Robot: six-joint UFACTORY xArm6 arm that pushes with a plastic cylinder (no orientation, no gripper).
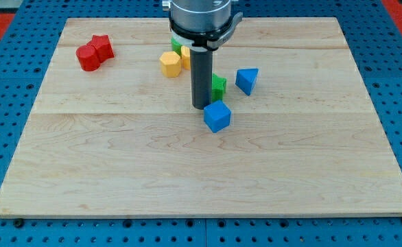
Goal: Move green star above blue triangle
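Note:
The green star lies near the board's middle, partly hidden behind my rod. The blue triangle lies just to its right, a small gap apart. My tip rests on the board at the green star's lower left, touching or nearly touching it. A blue cube sits just below and right of my tip.
A yellow hexagon and a second yellow block lie left of the rod, with a green block behind them, partly hidden. A red cylinder and a red star sit at the upper left. The wooden board ends on a blue pegboard.

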